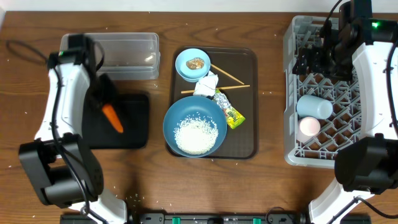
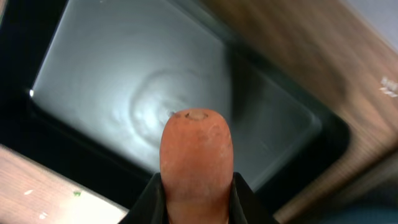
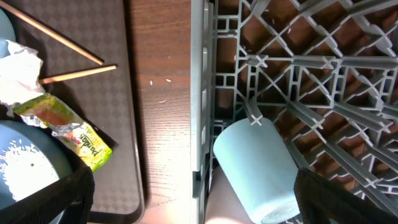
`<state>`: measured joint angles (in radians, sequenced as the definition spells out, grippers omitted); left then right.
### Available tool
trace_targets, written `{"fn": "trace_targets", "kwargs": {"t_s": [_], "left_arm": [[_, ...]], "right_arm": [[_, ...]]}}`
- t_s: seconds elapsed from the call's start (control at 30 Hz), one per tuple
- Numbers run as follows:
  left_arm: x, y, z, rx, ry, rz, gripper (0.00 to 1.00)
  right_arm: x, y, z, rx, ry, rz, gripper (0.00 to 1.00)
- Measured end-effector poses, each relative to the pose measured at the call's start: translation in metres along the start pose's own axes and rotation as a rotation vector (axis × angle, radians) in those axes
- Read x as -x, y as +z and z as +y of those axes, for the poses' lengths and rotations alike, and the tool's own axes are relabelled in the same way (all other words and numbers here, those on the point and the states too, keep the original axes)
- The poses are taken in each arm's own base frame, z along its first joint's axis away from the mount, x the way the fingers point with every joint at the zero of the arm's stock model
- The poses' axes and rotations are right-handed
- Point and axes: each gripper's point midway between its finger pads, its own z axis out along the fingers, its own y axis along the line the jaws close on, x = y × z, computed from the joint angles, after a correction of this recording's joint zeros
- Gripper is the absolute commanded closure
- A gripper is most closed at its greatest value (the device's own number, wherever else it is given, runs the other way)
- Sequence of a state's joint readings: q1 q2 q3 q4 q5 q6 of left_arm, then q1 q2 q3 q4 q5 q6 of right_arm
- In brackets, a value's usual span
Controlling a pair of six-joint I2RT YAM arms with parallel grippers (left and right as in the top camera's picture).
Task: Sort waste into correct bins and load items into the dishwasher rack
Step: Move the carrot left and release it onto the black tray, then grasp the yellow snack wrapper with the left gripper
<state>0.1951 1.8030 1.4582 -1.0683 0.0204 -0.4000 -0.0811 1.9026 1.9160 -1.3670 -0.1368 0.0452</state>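
Observation:
My left gripper [image 1: 107, 99] is shut on the orange carrot [image 1: 112, 117] and holds it over the black tray [image 1: 134, 127]; in the left wrist view the carrot [image 2: 196, 155] sticks out between the fingers above the tray [image 2: 124, 74]. My right gripper [image 3: 193, 199] is open and empty above the grey rack [image 1: 298, 81]. The light blue cup [image 1: 314, 107] and pinkish-white cup [image 1: 309, 127] lie in the rack. The large blue bowl [image 1: 194, 126] holds white rice. The small bowl [image 1: 192, 63] holds a brown lump. Tissue [image 1: 206, 86], wrapper [image 1: 230, 113] and chopsticks [image 1: 225, 76] lie on the brown tray.
The clear tub [image 1: 127, 55] stands behind the black tray at the back left. The brown serving tray [image 1: 249, 134] lies mid-table. Rice grains are scattered on the wood near the front edge. The left arm's cable runs along the far left.

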Motion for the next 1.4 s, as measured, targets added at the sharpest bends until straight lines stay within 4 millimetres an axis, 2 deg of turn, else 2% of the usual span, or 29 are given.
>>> {"fn": "trace_targets", "kwargs": {"t_s": [0.07,0.1,0.2,0.3,0.5,0.6,0.67,0.73,0.83,0.93,1.0,1.1,1.17,1.3,1.4], "left_arm": [[-0.001,0.019,0.008,-0.006,-0.035,0.008,0.92],[-0.004,0.027,0.01,-0.011,-0.044,0.013,0.88],[-0.012,0.048,0.012,-0.021,-0.053,0.026,0.72],[-0.018,0.058,0.011,-0.026,-0.05,0.034,0.54],[-0.016,0.054,0.008,-0.044,-0.052,0.035,0.43],[-0.015,0.041,0.002,-0.069,-0.044,0.051,0.39],[-0.006,0.025,-0.009,-0.113,-0.019,0.029,0.36],[0.004,0.003,-0.027,-0.178,0.037,-0.025,0.33],[0.01,-0.038,-0.065,-0.277,0.174,-0.147,0.29],[-0.002,-0.076,-0.118,-0.377,0.369,-0.272,0.23],[-0.019,-0.087,-0.152,-0.428,0.485,-0.307,0.2],[-0.054,-0.08,-0.199,-0.472,0.651,-0.297,0.19],[-0.077,-0.062,-0.227,-0.478,0.755,-0.272,0.19],[-0.121,-0.02,-0.266,-0.465,0.942,-0.219,0.15],[-0.155,0.009,-0.284,-0.433,1.061,-0.184,0.14]], "right_arm": [[0.0,0.0,0.0,0.0,0.0,0.0,0.04],[0.0,0.0,0.0,0.0,0.0,0.0,0.04],[0.0,0.0,0.0,0.0,0.0,0.002,0.04],[-0.001,0.0,0.0,0.0,0.001,0.005,0.04],[-0.002,0.0,0.0,0.0,0.001,0.009,0.04],[-0.002,0.0,0.0,0.0,0.001,0.01,0.04],[-0.002,0.0,0.0,0.0,0.001,0.01,0.04],[-0.002,0.0,0.0,0.0,0.001,0.009,0.03],[-0.001,0.0,0.0,0.0,0.001,0.006,0.03],[-0.001,0.0,0.0,0.0,0.0,0.003,0.03],[-0.001,0.0,0.0,0.0,0.0,0.003,0.03],[-0.001,0.0,0.0,0.0,0.001,0.005,0.03],[-0.001,0.0,0.0,0.0,0.001,0.005,0.03],[-0.001,0.0,0.0,0.0,0.001,0.005,0.03],[-0.002,0.0,0.0,0.0,0.001,0.008,0.04]]}}
